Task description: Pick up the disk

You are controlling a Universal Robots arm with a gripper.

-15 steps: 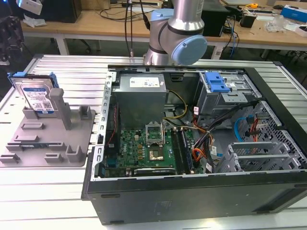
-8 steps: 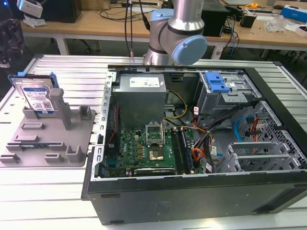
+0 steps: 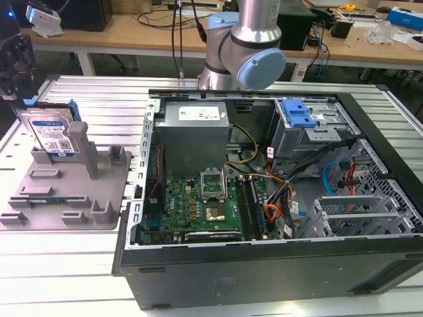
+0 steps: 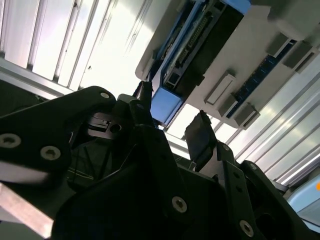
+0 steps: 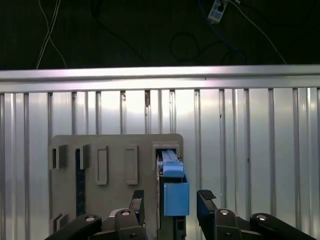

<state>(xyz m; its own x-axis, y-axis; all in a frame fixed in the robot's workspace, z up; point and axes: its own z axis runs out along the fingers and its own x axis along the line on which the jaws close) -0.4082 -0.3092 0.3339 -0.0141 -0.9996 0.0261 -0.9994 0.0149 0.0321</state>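
The disk [image 3: 53, 135] is stood upright in a slot of the grey tray [image 3: 66, 198] on the ribbed desk [image 3: 92, 99], at the exterior view's left of the open computer case [image 3: 264, 271]. The tool [image 5: 171, 199] is held wide open near it, a finger [image 5: 205, 197] at each side of its blue end, and nothing is gripped.

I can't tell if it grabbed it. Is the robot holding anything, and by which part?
Nothing is held. In the first wrist view the gripper is open, its jaws apart on either side of the blue end of the disk.
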